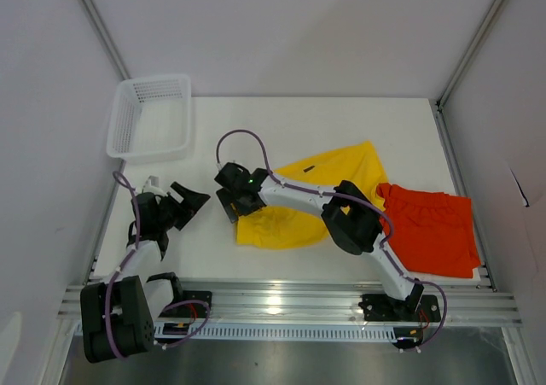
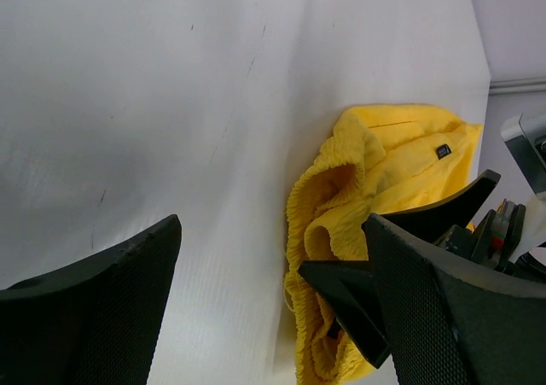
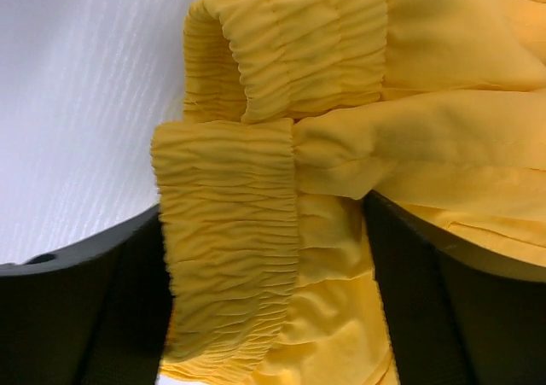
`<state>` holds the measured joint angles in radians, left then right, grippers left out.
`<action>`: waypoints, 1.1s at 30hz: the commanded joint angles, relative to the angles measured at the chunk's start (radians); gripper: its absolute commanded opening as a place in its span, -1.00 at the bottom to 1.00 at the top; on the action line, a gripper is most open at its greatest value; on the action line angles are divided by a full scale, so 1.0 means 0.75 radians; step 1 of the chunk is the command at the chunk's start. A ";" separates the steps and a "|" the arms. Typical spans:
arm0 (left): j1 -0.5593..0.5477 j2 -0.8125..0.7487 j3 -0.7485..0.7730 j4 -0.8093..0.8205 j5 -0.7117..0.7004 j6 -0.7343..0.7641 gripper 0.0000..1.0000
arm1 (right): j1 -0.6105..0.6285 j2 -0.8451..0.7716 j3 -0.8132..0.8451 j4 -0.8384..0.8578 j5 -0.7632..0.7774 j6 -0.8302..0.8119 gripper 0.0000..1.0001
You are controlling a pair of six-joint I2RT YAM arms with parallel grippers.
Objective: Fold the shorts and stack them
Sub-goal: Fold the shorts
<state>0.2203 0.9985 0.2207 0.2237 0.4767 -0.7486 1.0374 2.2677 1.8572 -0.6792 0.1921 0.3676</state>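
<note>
Yellow shorts (image 1: pixel 333 173) lie crumpled at the middle of the tabletop (image 1: pixel 341 120), with the orange-red shorts (image 1: pixel 435 231) just beside them at 3 o'clock. Your right end effector (image 1: pixel 232 201) sits at their 9 o'clock edge, jaws spread wide on either side of the gathered waistband (image 3: pixel 230 231). Your left end effector (image 1: pixel 186 204) hangs wide open over bare tabletop, further toward 9 o'clock. The white basket (image 1: pixel 119 120) sits at 11 o'clock.

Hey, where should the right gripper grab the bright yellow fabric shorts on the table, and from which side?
Probably the ribbed elastic waistband at the left end of the bright yellow fabric shorts, coming down from above. The band is doubled up into a thick raised ridge there, and it lies between the open fingers of the right gripper.
</note>
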 commanded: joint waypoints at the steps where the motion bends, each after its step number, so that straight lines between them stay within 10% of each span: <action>1: 0.019 0.025 -0.010 0.055 -0.002 0.043 0.79 | -0.003 0.050 0.039 -0.021 0.000 0.027 0.57; 9: 0.017 0.086 -0.012 0.139 0.068 0.033 0.75 | -0.021 -0.154 -0.275 0.328 0.002 0.115 -0.14; 21: -0.081 0.153 0.027 0.233 0.060 -0.059 0.75 | -0.084 -0.408 -0.656 0.836 -0.107 0.287 0.08; 25: -0.148 0.215 0.053 0.266 0.039 -0.088 0.75 | -0.095 -0.406 -0.674 0.875 -0.148 0.295 0.43; 33: -0.216 0.368 0.076 0.331 0.001 -0.131 0.75 | -0.121 -0.395 -0.652 0.869 -0.127 0.318 0.42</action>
<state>0.0750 1.2392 0.2497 0.3912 0.4976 -0.8230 0.9577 2.0064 1.3548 -0.0685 0.0811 0.5842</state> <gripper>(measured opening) 0.876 0.723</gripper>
